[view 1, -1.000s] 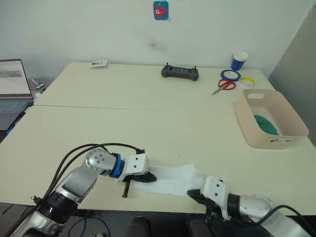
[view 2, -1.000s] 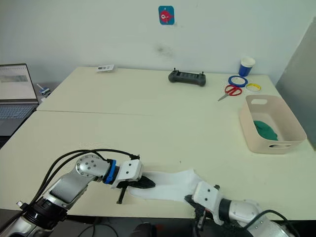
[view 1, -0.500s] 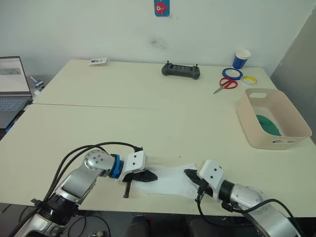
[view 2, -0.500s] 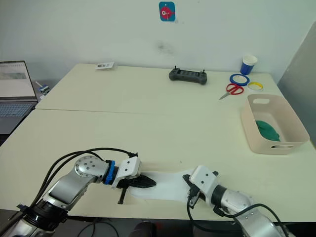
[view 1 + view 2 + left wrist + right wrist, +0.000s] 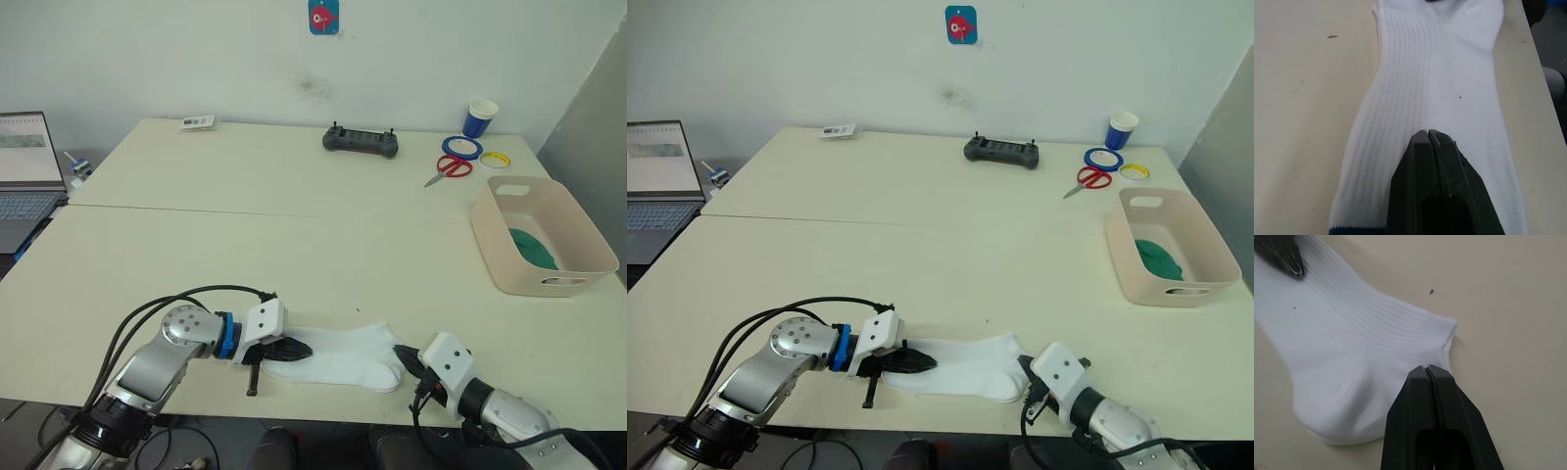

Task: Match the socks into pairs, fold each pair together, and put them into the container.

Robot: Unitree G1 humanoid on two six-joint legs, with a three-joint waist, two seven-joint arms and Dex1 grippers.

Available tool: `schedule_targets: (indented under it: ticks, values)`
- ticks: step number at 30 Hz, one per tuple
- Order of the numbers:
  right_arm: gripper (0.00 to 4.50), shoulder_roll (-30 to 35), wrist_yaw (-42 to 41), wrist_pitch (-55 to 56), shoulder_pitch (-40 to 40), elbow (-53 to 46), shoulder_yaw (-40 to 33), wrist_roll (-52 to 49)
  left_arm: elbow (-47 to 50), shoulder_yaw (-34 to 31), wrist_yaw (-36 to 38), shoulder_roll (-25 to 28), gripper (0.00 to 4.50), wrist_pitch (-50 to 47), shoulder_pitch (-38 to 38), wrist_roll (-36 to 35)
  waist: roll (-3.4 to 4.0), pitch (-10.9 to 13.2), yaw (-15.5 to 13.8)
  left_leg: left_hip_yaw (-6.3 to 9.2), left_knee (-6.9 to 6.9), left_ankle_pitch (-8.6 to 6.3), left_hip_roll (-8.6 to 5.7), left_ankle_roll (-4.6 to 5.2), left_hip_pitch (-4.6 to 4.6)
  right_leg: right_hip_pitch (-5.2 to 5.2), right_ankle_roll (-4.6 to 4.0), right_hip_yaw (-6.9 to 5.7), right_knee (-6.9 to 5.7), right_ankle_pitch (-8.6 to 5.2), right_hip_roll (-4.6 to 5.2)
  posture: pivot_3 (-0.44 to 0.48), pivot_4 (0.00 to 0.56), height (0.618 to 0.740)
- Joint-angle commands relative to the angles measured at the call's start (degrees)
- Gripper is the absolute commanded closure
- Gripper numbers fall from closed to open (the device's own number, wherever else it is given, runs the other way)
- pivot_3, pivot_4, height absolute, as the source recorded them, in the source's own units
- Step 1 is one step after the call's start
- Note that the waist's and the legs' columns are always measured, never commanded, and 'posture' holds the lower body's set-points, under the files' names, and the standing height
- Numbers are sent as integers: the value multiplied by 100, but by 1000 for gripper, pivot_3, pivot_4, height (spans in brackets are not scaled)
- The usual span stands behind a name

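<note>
My right gripper (image 5: pixel 1428 368) rises into frame with its two black fingers pressed together, no gap between them, tips sitting at the edge of the white sock (image 5: pixel 1347 357). The sock lies flat on the cream table (image 5: pixel 1508 308), ribbed fabric spreading away from me, rounded end near my fingers. At the far corner, my left gripper (image 5: pixel 1284 257) has its dark tip on the sock.

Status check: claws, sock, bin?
Both claws, left and right, shut on white sock, flat at table edge. Green sock in bin. Nothing obstructing.
</note>
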State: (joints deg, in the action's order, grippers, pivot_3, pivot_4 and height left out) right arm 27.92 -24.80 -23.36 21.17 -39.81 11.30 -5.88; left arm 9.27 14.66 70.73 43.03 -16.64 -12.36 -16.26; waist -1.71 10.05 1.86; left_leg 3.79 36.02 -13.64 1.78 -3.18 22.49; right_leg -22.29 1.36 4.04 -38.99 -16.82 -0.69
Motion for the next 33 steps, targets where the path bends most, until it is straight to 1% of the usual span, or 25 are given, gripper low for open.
schedule_targets:
  ticks: [1, 2, 5, 8, 9, 10, 12, 16, 21, 23, 24, 25, 28, 30, 33]
  values:
    - [4452, -229, 105, 134, 128, -412, -234, -274, 346, -83, 85, 45, 4500, -47, -30, -144, 0, 0, 3, 0, 0, 0, 0, 0, 0, 0, 0, 0, 0, 0, 0, 0, 150, 740]
    - [4452, -284, 99, 114, 164, -433, -262, -323, 360, -58, 81, 38, 4500, -41, -8, -123, 1, 0, 3, 0, -1, 0, 0, 0, 2, 0, 5, 0, 1, 3, 0, 0, 150, 740]
    - [3886, -541, 204, -77, 191, -422, -450, -602, -74, 172, -212, -237, 4500, 38, 64, 194, 5, 2, -4, 4, -3, 0, 0, 0, 2, 0, 16, -4, 1, 9, -1, 0, 150, 740]
    - [2941, -648, 284, -236, 200, -402, -580, -694, -494, 366, -234, -288, 4500, 426, 85, 579, 2, 1, -6, 4, -2, 0, -2, 0, 2, 0, 15, -4, 1, 8, -1, 0, 150, 740]
    - [2556, -659, 318, -289, 224, -379, -619, -688, -528, 394, -202, -275, 4500, 478, 124, 611, 5, -2, -6, 6, -1, 0, -1, 0, 2, 2, 12, -5, 1, 7, -1, 0, 150, 740]
    - [2290, -662, 341, -331, 240, -367, -644, -687, -547, 408, -185, -268, 4500, 504, 151, 619, 9, -5, -7, 5, -1, 0, -2, 0, -1, 4, 8, -3, 1, 5, 0, 0, 150, 740]
    - [1548, -655, 365, -423, 269, -271, -614, -668, -476, 451, -103, -184, 4500, 594, 262, 640, 14, -10, -6, 2, -1, 0, -3, 0, -3, 5, -1, 1, 1, -1, 1, 0, 150, 740]
    - [209, -639, 362, -621, 172, -128, -355, -624, -429, 484, -74, -119, 4500, 704, 378, 666, 19, -14, 6, 0, -3, 0, 1, 0, -8, 6, -6, 4, 1, -3, 1, 0, 150, 740]
    - [209, -664, 544, -848, -3, 228, 3, -348, -451, 475, -120, -172, 4500, 726, 333, 661, 20, -19, 4, 1, -6, 0, 2, 0, -9, 5, -11, 2, 1, -7, -1, 0, 150, 740]
    - [596, -663, 556, -886, 11, 268, 54, -328, -444, 469, -120, -175, 4500, 735, 317, 660, 16, -22, 5, 0, -6, 0, 2, 0, -9, 5, -11, 2, 1, -6, -1, 0, 150, 740]
    - [840, -647, 528, -913, 41, 247, 77, -352, -433, 467, -114, -167, 4500, 751, 313, 664, 14, -25, 5, 0, -5, 0, 1, 0, -10, 6, -11, 3, 1, -6, -1, 0, 150, 740]
    - [1182, -614, 503, -914, 76, 220, 106, -350, -415, 459, -112, -160, 4500, 755, 310, 660, 14, -29, 4, 0, -5, 0, 1, 0, -10, 6, -11, 2, 1, -6, -1, 0, 150, 740]
    - [2213, -543, 442, -886, 217, 83, 118, -394, -286, 397, -128, -174, 4500, 664, 286, 568, 16, -41, 1, 2, -6, 0, 2, 0, -10, 6, -14, 1, 1, -8, -1, 0, 150, 740]
    - [2975, -498, 408, -861, 256, 20, 100, -411, -230, 342, -160, -224, 4500, 549, 231, 489, 17, -41, 0, 3, -8, 0, 2, 0, -9, 6, -16, 0, 1, -10, -1, 0, 150, 740]
    - [4018, -516, 394, -835, 264, -104, -59, -544, -117, 272, -216, -345, 4500, 319, 47, 353, 17, -41, -1, 3, -7, 0, 0, 0, -8, 6, -15, 0, 1, -9, -1, 0, 150, 740]
